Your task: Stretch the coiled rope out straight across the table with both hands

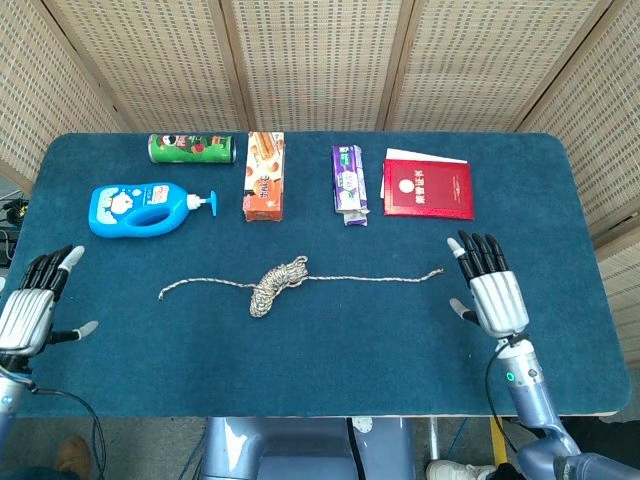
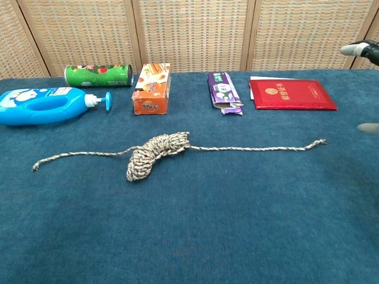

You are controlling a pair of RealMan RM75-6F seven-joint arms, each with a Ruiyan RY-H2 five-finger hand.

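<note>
The rope point(image 1: 277, 283) lies on the blue table point(image 1: 330, 350), a tangled bundle left of centre with one loose strand running left and a longer one running right, both ends free on the cloth. Left hand point(image 1: 28, 308) hovers at the table's left edge, fingers point(image 1: 45, 272) spread and holding nothing, well apart from the rope's left end. Right hand point(image 1: 492, 290) sits near the right end of the rope, not touching it, fingers apart, palm down, empty. Along the far side: a green snack can point(image 1: 191, 148) lying on its side, lid on, contents hidden; a blue pump bottle point(image 1: 145, 207) lying flat with its nozzle pointing right; an orange snack box point(image 1: 264, 176), closed; a purple packet point(image 1: 348, 183) whose near end looks torn open, contents not visible; and a red booklet point(image 1: 427, 187) resting on white paper. In the chest view only two fingertips show at the right edge.
</note>
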